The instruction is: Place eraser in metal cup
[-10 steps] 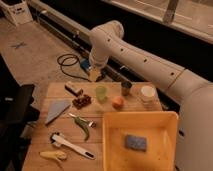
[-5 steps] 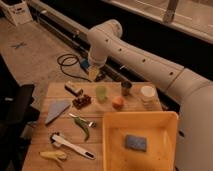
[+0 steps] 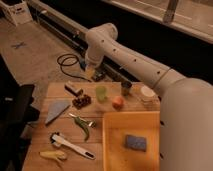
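I'm seeing the gripper [image 3: 90, 73] hovering just past the far edge of the table [image 3: 50, 128], and honestly I can't tell if the claw is open or closed. The eraser [image 3: 73, 89] is lying on the table's far left, near the gripper. It's sitting well apart from the 1 metal cup [image 3: 126, 88], which is standing upright.

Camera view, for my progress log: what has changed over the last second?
The robot's gripper drifted slightly toward the picture's left and hovers past the far edge of the wooden table, behind the pale tan, dark-faced eraser block. No grasp or release shows. The eraser, the small grey metal cup, the pale green translucent cup and the yellow tray stayed put.
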Robot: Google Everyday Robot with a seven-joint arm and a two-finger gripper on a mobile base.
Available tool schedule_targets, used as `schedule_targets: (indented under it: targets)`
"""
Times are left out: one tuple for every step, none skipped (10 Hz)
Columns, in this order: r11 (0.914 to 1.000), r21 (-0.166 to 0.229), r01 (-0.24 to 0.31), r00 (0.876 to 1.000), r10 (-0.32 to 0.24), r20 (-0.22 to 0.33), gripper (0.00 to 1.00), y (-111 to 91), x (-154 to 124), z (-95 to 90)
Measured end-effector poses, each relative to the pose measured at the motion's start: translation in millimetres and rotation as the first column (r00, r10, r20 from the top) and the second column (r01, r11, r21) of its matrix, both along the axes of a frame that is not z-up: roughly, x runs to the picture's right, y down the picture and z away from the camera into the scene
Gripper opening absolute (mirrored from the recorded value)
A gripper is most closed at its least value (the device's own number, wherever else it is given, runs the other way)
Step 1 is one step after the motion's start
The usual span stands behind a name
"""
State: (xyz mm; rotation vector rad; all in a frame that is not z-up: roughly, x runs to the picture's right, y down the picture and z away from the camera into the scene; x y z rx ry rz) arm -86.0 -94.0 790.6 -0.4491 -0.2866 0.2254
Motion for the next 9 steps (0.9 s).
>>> schedule_targets:
  targets:
    - [0.9994, -0.034, -0.010, 1.000, 0.010, 0.005, 0.65, 10, -10, 21.0]
    - [0.9976, -0.067, -0.017, 1.000, 0.018, 0.009, 0.65, 18, -21, 39.2]
    - [0.9954, -0.093, -0.021, 1.000, 0.023, 0.015, 0.65, 23, -33, 51.8]
    - [0.9939, -0.109, -0.019, 1.000, 0.022, 0.023, 0.65, 26, -43, 58.5]
    - [0.9918, -0.126, -0.019, 0.999, 0.023, 0.033, 0.65, 29, -54, 66.3]
    - [0.9915, -0.129, -0.016, 0.999, 0.023, 0.046, 0.65, 31, -66, 72.0]
    - [0.9915, -0.130, -0.013, 0.998, 0.022, 0.064, 0.65, 33, -76, 74.0]
    - [0.9917, -0.128, -0.015, 0.998, 0.023, 0.065, 0.65, 32, -77, 73.3]
    - [0.9916, -0.128, -0.017, 0.998, 0.025, 0.061, 0.65, 32, -73, 74.3]
